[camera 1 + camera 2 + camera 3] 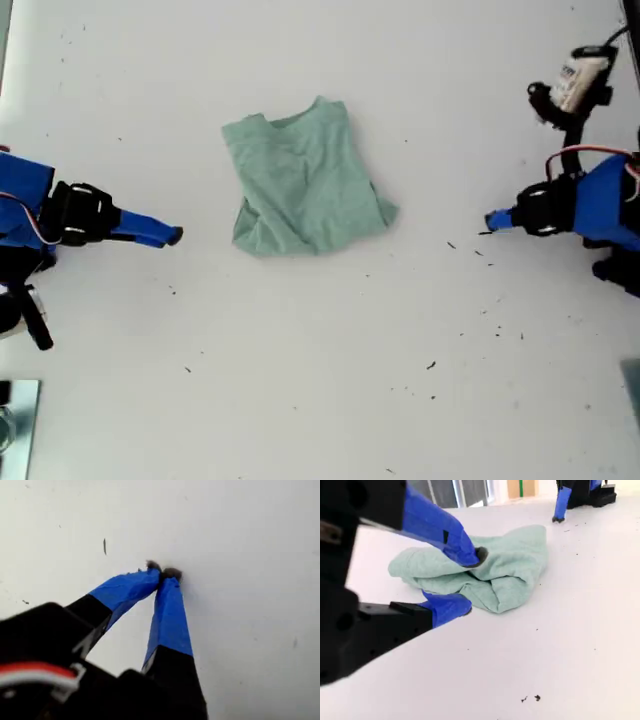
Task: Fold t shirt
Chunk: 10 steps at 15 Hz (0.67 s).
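A rumpled green shirt lies near the middle of a white surface, partly bunched, with two blue-tipped arms waiting well apart from it on either side. My first gripper, at the exterior view's right, is clenched with its tips together over bare surface and holds nothing. My second gripper, at the exterior view's left, stands released, its jaws apart and aimed at the cloth's near edge without touching it.

The shirt looks light, soft and limp: it should drape and slide rather than hold a shape, so a pinch at an edge or corner seems surer than a grab at the bunched middle. The lower corner toward the exterior view's right sticks out and looks easiest to take.

The surface is smooth, matte and flecked with small dark specks. Beyond it, the second wrist view shows a blurred room edge.
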{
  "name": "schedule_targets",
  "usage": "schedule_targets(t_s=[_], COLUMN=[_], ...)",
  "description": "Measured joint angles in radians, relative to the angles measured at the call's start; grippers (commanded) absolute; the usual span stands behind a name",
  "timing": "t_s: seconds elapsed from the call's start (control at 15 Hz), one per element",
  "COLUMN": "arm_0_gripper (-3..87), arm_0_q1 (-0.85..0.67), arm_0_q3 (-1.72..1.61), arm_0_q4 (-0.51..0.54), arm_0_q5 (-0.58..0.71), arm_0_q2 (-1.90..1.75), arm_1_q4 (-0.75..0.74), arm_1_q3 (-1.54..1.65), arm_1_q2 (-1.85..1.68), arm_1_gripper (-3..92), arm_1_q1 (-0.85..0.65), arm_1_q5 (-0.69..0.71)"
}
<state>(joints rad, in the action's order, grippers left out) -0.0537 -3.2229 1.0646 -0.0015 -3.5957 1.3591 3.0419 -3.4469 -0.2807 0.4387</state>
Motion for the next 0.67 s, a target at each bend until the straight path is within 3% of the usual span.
schedule_targets(t_s=[0.2, 0.33, 0.53, 0.67], arm_0_gripper=[11.9, 11.9, 11.9, 11.9], arm_0_q1=[0.008, 0.008, 0.008, 0.008], arm_0_q3=[0.0, 0.0, 0.0, 0.0], arm_0_q4=[0.0, 0.0, 0.0, 0.0], arm_0_q5=[0.0, 0.0, 0.0, 0.0], arm_0_q2=[0.0, 0.0, 0.0, 0.0], arm_1_q4=[0.005, 0.005, 0.012, 0.012], arm_1_q3=[0.009, 0.009, 0.009, 0.009], arm_1_q2=[-0.043, -0.044, -0.044, -0.044], arm_1_gripper=[7.3, 7.3, 6.2, 6.2], arm_1_q1=[0.026, 0.02, 0.028, 0.026], arm_1_q5=[-0.141, -0.138, 0.302, 0.342])
